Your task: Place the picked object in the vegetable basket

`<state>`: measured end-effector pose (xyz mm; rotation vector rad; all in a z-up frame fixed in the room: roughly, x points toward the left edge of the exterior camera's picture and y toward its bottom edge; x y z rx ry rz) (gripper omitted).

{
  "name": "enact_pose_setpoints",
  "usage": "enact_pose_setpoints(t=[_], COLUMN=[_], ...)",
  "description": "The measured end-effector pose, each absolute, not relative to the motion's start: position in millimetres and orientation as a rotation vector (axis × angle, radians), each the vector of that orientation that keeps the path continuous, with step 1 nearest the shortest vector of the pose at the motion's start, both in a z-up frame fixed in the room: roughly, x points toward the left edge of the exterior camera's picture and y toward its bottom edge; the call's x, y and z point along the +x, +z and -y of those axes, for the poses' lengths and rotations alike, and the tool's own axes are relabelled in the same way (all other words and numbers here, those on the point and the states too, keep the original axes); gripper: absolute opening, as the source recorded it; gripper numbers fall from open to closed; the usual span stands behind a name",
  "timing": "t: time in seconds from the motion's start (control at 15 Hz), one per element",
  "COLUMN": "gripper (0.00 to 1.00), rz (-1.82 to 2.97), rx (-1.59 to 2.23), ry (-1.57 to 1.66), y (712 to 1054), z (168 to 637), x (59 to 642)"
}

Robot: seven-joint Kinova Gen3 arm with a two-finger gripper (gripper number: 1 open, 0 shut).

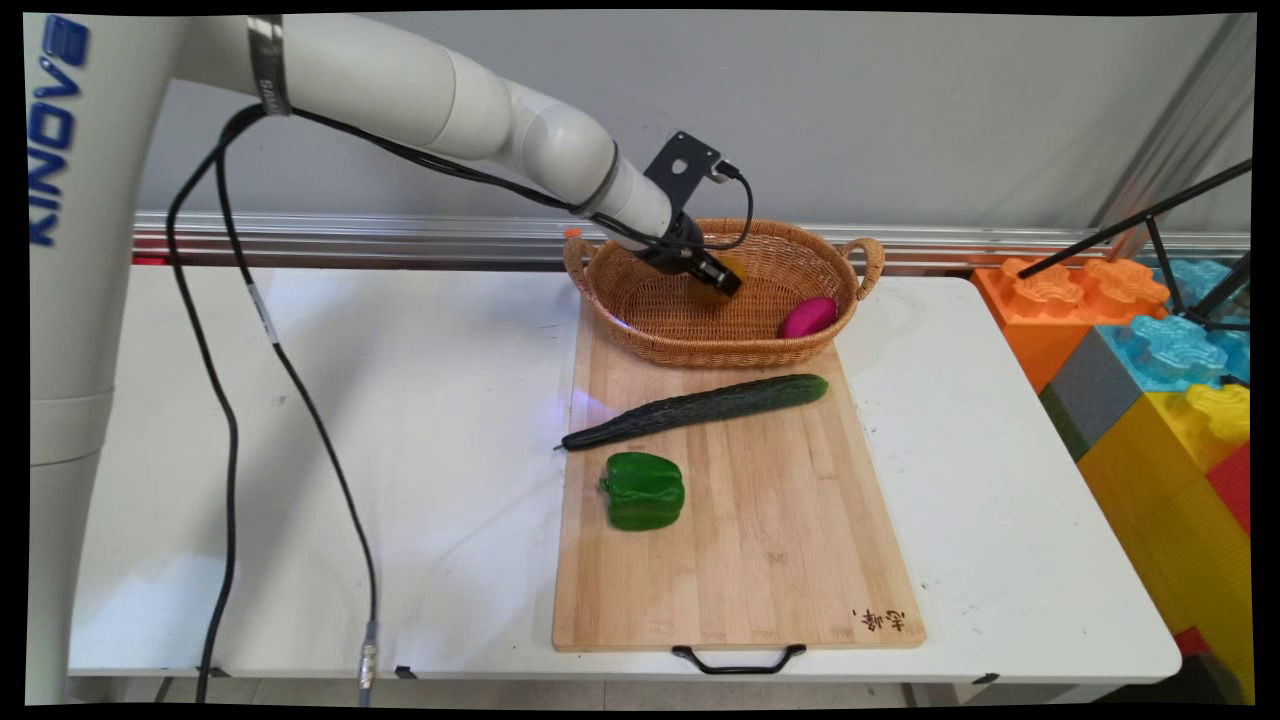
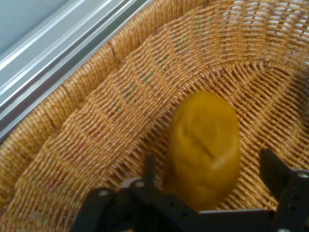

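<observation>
Inside the wicker basket (image 1: 700, 330), at the upper middle of the main view, the tool (image 1: 727, 281) is lowered over a yellow-brown potato-like thing (image 1: 722, 291), of which only a small part shows past the black fingers. Seen from the hand view, the tool (image 2: 210, 166) has its two fingers spread apart, one finger (image 2: 150, 167) at the lower middle and the other at the lower right, and the yellow-brown potato-like thing (image 2: 205, 145) lies between them on the woven floor of the wicker basket (image 2: 96, 125); the left finger is just beside it, while a gap of weave shows between it and the right finger, so the tool is released and not clamped on it. A magenta egg-shaped thing (image 1: 808, 317) lies in the right part of the basket, apart from the tool. The basket rests on the far end of a wooden cutting board (image 1: 760, 540), which lies on the white bench (image 1: 400, 450) in the middle of the frame. Just below the basket a dark green cucumber (image 1: 700, 408) lies slantwise across the board, its thin end past the board's left edge. Below it, near the board's left edge, sits a green bell pepper (image 1: 644, 490). At the right edge of the main view, beside the bench, are large toy blocks (image 1: 1160, 370) in orange, blue, yellow and grey.
</observation>
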<state>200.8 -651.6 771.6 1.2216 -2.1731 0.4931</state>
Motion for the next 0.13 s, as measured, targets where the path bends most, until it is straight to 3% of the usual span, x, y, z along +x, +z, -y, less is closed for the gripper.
enact_pose_setpoints(t=[0.13], gripper=[1.00], rz=[2.167], rx=[1.218], ry=[0.484], y=[774.5], z=[653.0], x=[198.4])
